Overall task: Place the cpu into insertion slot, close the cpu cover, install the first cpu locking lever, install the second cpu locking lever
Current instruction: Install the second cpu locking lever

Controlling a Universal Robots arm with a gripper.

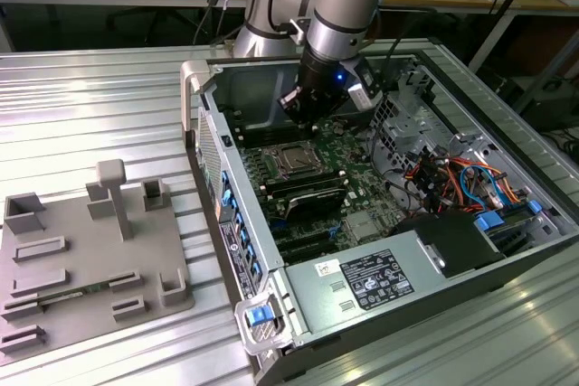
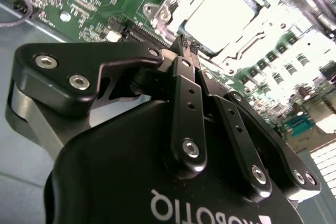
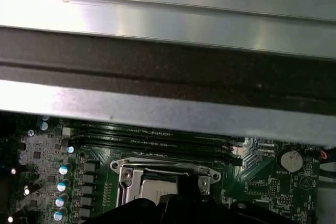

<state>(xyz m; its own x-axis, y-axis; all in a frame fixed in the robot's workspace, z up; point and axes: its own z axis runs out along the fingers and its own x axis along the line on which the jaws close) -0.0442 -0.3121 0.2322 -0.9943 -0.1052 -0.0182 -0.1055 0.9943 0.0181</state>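
One pincer (image 2: 185, 45), tips together and empty, hovers near the cpu cover (image 2: 220, 11) (thin, stiff, springy metal, best pushed at its free edge).

Harsh glare whitens the cpu (image 2: 223, 11); elsewhere dim.

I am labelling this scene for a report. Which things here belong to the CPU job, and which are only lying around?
Belonging to the job:
- claw, its fingers together, just above the socket
- cpu, seated in the insertion slot
- cpu cover, down over the chip

Only lying around:
- grey fixture tray outside the case
- power supply
- orange and blue cables
- memory slots
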